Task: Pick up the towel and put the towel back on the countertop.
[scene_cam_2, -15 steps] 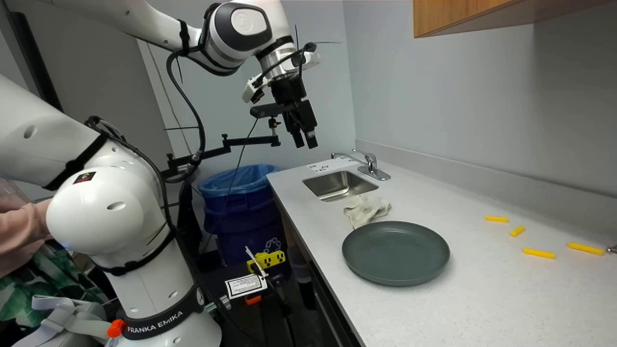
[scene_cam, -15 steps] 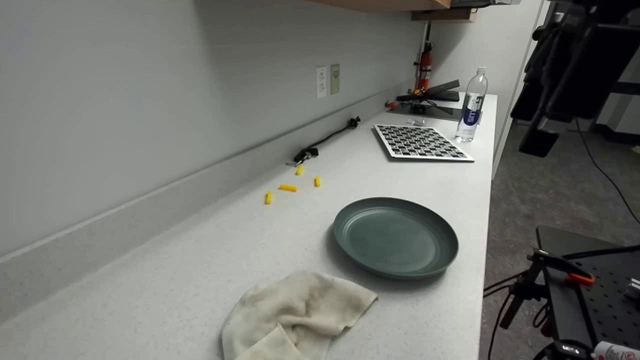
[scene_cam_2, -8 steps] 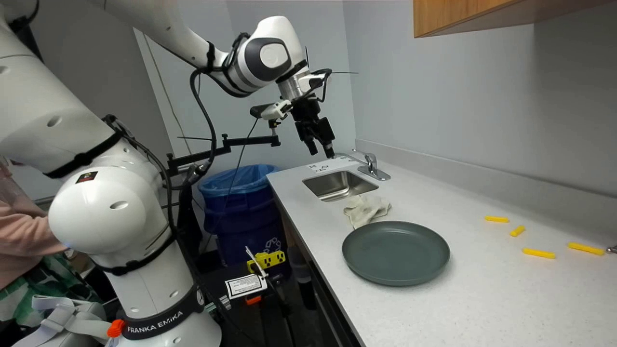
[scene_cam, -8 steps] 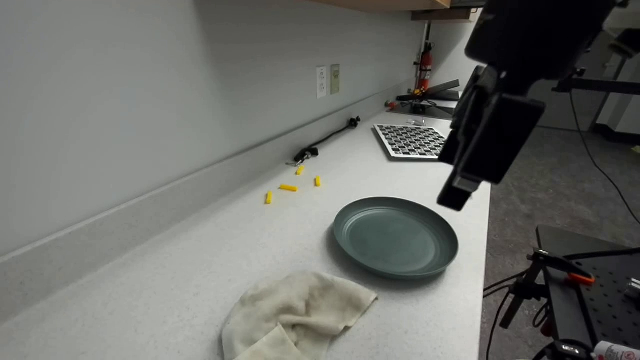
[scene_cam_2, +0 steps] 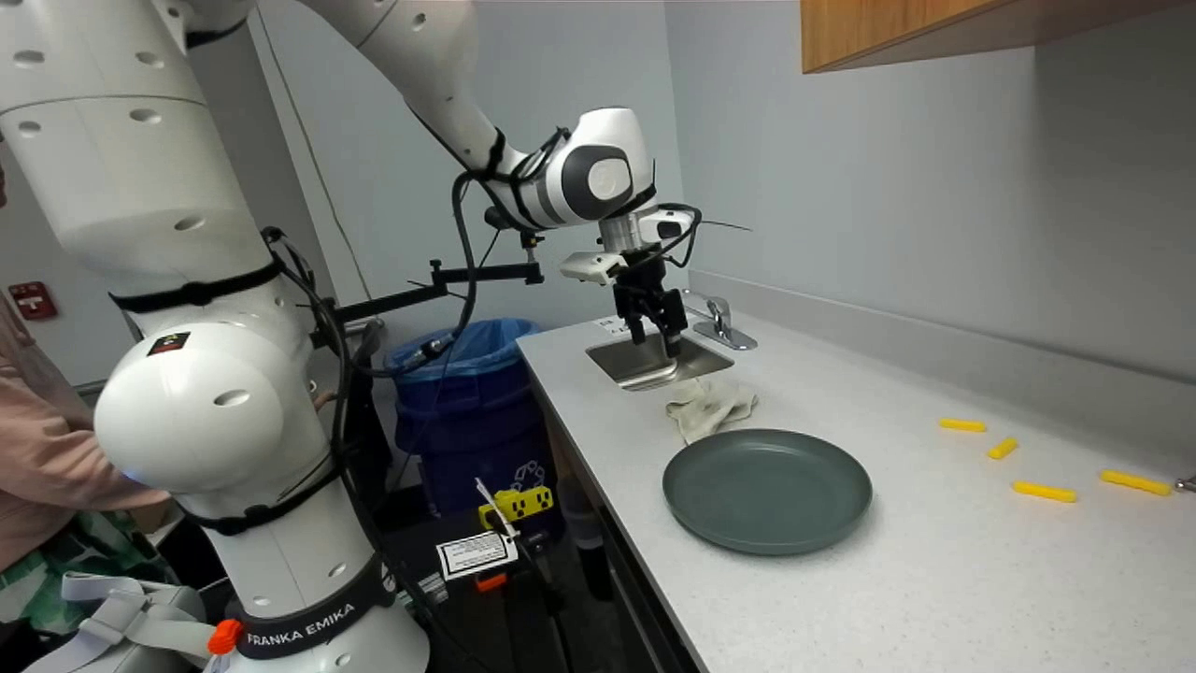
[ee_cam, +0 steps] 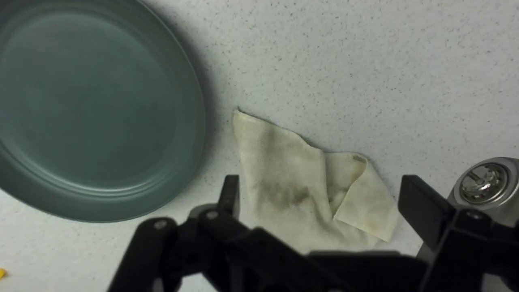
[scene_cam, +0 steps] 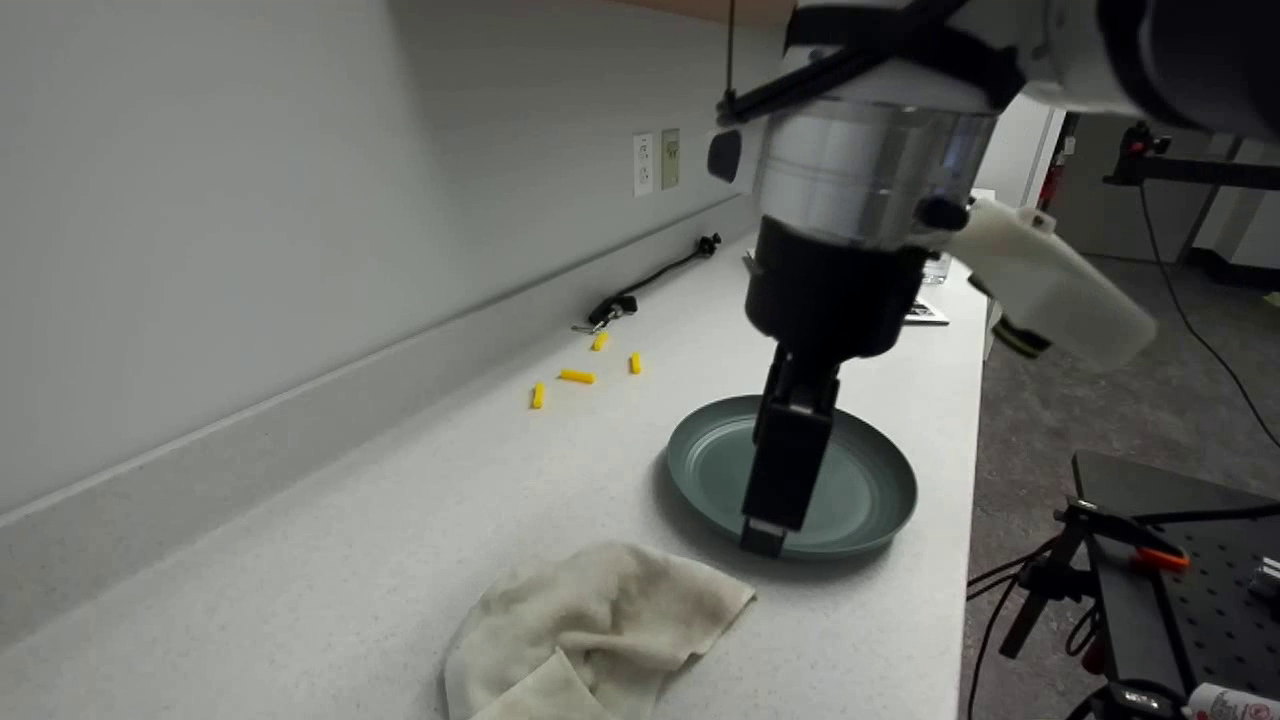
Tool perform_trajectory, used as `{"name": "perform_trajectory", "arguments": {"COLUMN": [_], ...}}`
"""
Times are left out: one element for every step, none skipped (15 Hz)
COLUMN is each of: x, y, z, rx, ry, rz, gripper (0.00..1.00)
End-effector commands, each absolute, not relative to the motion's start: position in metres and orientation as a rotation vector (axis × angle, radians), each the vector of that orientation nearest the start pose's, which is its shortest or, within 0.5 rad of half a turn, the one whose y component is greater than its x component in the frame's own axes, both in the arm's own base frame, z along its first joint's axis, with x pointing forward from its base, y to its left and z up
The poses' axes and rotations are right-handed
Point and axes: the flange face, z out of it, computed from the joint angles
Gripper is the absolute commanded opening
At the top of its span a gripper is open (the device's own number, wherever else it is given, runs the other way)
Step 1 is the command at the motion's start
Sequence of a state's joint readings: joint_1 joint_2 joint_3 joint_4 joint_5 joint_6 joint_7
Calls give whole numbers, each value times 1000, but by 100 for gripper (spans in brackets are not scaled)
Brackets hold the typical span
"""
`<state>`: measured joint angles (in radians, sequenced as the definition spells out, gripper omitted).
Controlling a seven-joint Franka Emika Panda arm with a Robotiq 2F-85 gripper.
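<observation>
A crumpled, stained cream towel lies on the light speckled countertop, with one corner folded over. The towel shows in both exterior views [scene_cam: 600, 620] [scene_cam_2: 712, 404] and in the wrist view [ee_cam: 284, 162]. The countertop [scene_cam: 400, 560] also shows in the wrist view [ee_cam: 365, 73]. My gripper [ee_cam: 320, 194] is open and empty, its two black fingers far apart on either side of the towel in the wrist view. In both exterior views the gripper [scene_cam: 764, 538] [scene_cam_2: 656, 346] hangs above the counter, apart from the towel. The palm hides the towel's near edge in the wrist view.
A dark green plate [scene_cam_2: 766, 491] sits close beside the towel. A steel sink [scene_cam_2: 612, 363] with a faucet [scene_cam_2: 719, 322] lies on the towel's other side. Several yellow pieces [scene_cam: 576, 376] lie near the wall. A wooden cabinet [scene_cam_2: 888, 37] hangs overhead.
My arm has swung over the counter and come down, bringing the gripper nearer the towel and pointing more straight down. The towel and plate have not moved.
</observation>
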<state>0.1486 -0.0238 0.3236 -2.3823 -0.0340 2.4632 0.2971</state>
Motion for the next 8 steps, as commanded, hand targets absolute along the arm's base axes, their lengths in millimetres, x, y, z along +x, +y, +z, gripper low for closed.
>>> {"name": "perform_trajectory", "arguments": {"x": [478,461,467,471,473,474,474,474], "y": [242,232,234,236,237,238,239,239], "z": [315,323,316,312,310,309,310,310], "rx": [-3101,-3104,-3101,-3098,-3096,-3094,-3093,-3093], "ry": [-322,-308,-305,-303,-303,-304,-305,-306], "rz": [-87,-118,-100,-89,-84,-83,-84,-85], "gripper": [100,100,100,100,100,100,100,100]}}
